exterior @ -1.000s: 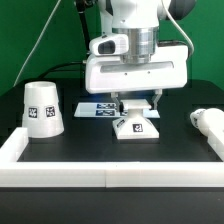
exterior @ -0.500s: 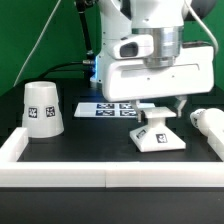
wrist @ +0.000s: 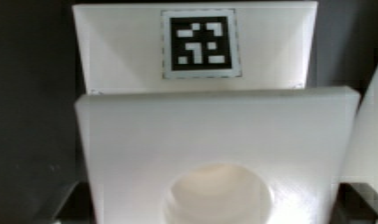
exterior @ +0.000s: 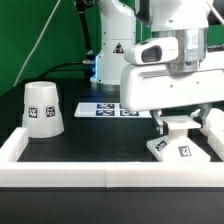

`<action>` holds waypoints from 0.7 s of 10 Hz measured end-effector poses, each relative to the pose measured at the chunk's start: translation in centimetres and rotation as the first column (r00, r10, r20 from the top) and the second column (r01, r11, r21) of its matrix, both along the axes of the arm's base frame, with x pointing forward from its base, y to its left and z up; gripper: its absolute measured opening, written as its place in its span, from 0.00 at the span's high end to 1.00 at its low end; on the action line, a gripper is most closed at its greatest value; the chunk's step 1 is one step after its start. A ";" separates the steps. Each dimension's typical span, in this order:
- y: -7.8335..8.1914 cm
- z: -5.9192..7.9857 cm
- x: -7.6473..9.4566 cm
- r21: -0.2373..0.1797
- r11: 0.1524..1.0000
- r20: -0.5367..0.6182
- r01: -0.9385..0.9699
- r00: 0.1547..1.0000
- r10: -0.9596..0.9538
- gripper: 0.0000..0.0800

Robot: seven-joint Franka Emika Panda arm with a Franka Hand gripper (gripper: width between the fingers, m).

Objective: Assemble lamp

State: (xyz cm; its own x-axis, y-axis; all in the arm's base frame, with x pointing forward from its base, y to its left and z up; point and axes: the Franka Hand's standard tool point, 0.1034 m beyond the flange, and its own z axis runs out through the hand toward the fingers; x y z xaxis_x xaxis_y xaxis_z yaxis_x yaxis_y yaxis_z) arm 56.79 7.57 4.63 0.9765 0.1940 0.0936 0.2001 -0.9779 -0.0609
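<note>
- One gripper (exterior: 172,127) hangs low over the desk (exterior: 95,142), closed in on the top of the base (exterior: 172,148), which it holds.
- Directly beneath the gripper, the base is turned with a corner forward and shows two tags toward the exterior camera. It is just behind the front rail (exterior: 100,178).
- Seen from the wrist, the base (wrist: 204,120) fills the picture, with one tag (wrist: 200,44) on a face and a round socket (wrist: 218,195) nearer the camera.
- Well off to the exterior view's left of the gripper, the shade (exterior: 40,108) stands upright and alone.
- Behind the gripper, toward that same side, lies the marker board (exterior: 103,108).
- Whether the base touches the desk I cannot tell.
</note>
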 end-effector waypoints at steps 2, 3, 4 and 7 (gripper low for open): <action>1.0 0.0 1.2 0.013 0.998 0.039 0.063 0.997 -0.064 0.33; 1.6 0.1 1.4 0.022 0.993 0.043 0.113 0.993 -0.114 0.33; 1.5 0.1 2.0 0.036 0.989 0.045 0.140 0.989 -0.142 0.33; 1.6 0.2 2.8 0.047 0.985 0.054 0.163 0.985 -0.166 0.33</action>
